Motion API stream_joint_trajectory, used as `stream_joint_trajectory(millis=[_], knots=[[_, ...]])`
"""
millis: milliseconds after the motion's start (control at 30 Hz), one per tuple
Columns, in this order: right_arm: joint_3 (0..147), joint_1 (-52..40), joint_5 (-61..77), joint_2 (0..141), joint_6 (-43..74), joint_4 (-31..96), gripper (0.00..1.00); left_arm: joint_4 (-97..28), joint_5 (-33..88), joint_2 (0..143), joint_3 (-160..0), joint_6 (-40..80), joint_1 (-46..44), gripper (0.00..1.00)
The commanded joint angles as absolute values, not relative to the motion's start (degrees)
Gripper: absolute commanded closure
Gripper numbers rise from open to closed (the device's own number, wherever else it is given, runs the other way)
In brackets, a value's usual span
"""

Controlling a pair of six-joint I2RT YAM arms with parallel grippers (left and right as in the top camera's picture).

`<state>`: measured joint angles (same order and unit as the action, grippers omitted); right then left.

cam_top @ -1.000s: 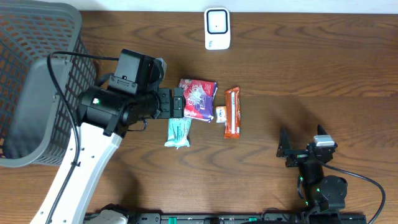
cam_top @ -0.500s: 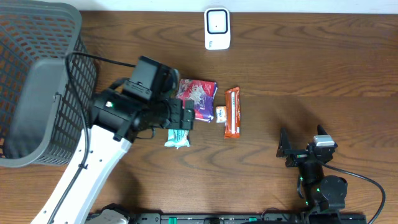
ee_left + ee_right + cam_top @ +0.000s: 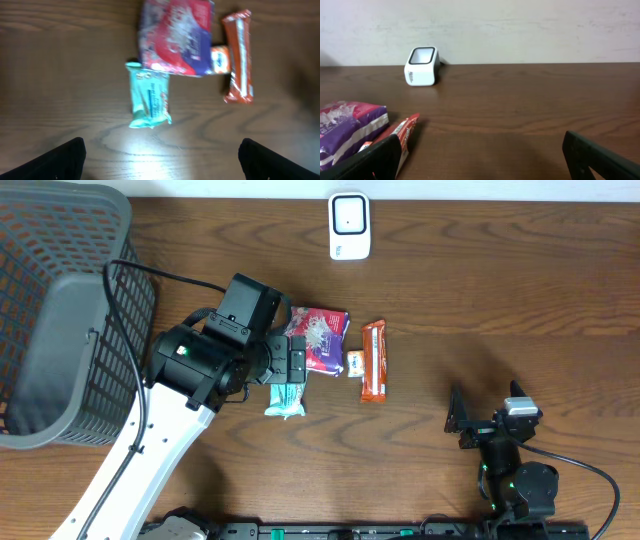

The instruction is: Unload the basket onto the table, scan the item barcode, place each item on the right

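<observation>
The left gripper [image 3: 162,160] gapes wide over the teal packet [image 3: 149,101], whole in its wrist view, half-hidden overhead

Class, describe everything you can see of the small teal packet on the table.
The teal packet is a small, sealed pouch of crinkly, shiny film with dark print and crimped ends. It lies flat on the wooden table, one end meeting the edge of the purple and red bag. Nothing grips it.
</observation>
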<state>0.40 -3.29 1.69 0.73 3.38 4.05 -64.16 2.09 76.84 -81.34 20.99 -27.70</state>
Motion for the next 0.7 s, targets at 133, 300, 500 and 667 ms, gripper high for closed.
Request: stream_joint_trajectory(millis=[133,300,500,667], knots=[[0.32,-3.64,1.61,0.60,2.70,4.27,0.01,-64.49,-2.66,77.21,-80.88,26.70,-27.68,0.02],[0.32,-3.64,1.61,0.60,2.70,4.27,0.01,-64.40,-10.55,77.21,-80.88,26.72,-27.24,0.02],[0.32,-3.64,1.61,0.60,2.70,4.29,0.01,-64.47,-11.25,77.21,-80.88,26.70,-23.22,0.02],[0.32,-3.64,1.61,0.60,2.70,4.27,0.01,-64.49,-11.22,77.21,-80.88,26.72,-18.76,0.02]])
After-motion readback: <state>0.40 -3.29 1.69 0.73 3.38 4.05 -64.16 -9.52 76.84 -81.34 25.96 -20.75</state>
